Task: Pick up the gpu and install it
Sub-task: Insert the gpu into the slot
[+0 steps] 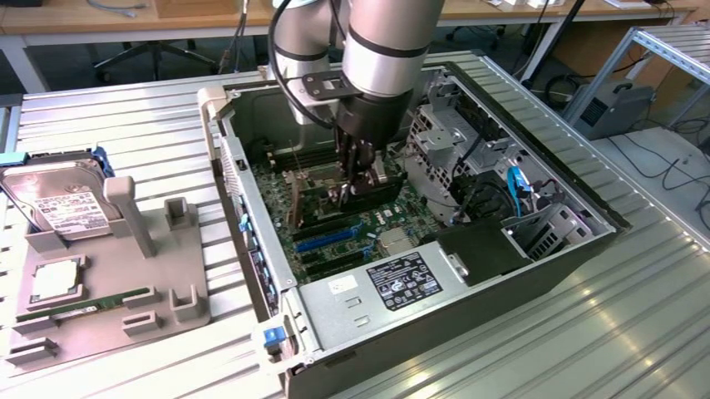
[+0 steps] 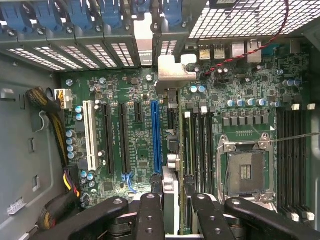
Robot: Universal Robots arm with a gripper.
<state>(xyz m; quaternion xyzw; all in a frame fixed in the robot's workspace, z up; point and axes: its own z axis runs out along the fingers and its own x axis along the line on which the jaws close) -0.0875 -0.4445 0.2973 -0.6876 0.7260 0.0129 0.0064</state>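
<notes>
Inside the open computer case (image 1: 239,166), my gripper (image 1: 357,189) hangs low over the green motherboard (image 1: 332,241). It is shut on the gpu (image 1: 375,179), which it holds on edge. In the wrist view, the gpu (image 2: 172,150) appears as a thin edge-on card between my black fingers (image 2: 150,210), with its silvery end bracket (image 2: 175,70) toward the case's rear slot openings. The card runs just beside the long blue slot (image 2: 156,135) and parallel to it. I cannot tell whether its edge touches the board.
A CPU socket (image 2: 247,170) and memory slots (image 2: 295,160) lie beside the card. The power supply (image 1: 388,287) and drive cage (image 1: 444,141) crowd the case. On the exterior view's left, a grey fixture (image 1: 122,316) carries a hard drive (image 1: 61,208), a memory stick (image 1: 100,301) and a chip (image 1: 56,283).
</notes>
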